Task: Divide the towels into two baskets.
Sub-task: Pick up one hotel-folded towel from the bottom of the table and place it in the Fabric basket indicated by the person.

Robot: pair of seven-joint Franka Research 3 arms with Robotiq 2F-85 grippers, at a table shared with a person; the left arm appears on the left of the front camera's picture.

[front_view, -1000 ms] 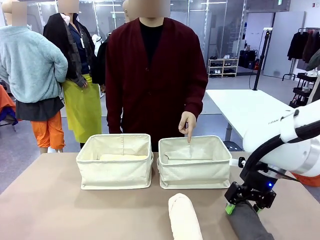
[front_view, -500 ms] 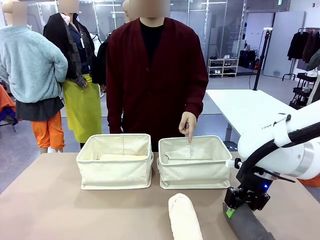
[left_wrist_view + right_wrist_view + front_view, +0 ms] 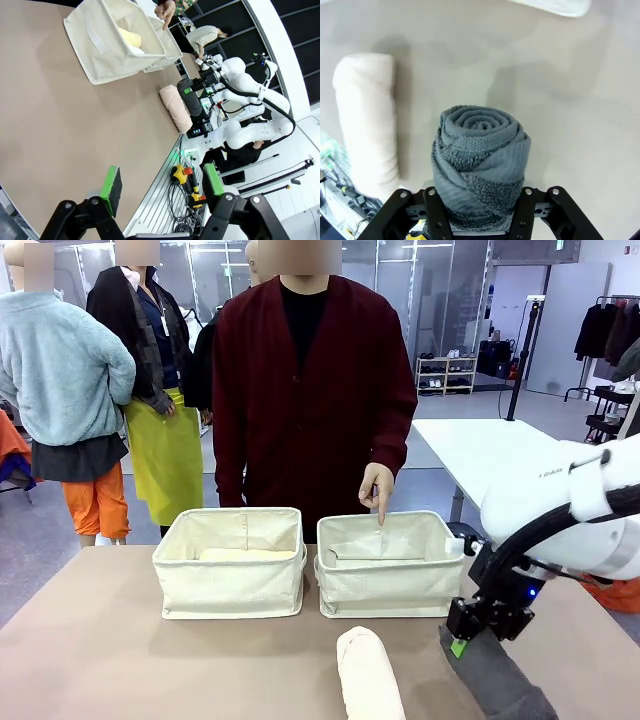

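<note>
right gripper (image 3: pixel 480 202): jaws pressed onto grey towel (image 3: pixel 480 145), roll squeezed between them | left gripper (image 3: pixel 162 182): jaws wide, empty

Tan table (image 3: pixel 100 660), plain top. Two cream canvas bins side by side, narrow gap between: left basket (image 3: pixel 230 580) at 11 o'clock, right basket (image 3: pixel 390 585) at 1. The cream-pink towel (image 3: pixel 368 675) lies at 6, running toward the near edge. The dark grey towel (image 3: pixel 505 690) at 5, near it, not touching.

Left hand (image 3: pixel 162 182) gapes; right hand (image 3: pixel 480 638) clamped low.
</note>
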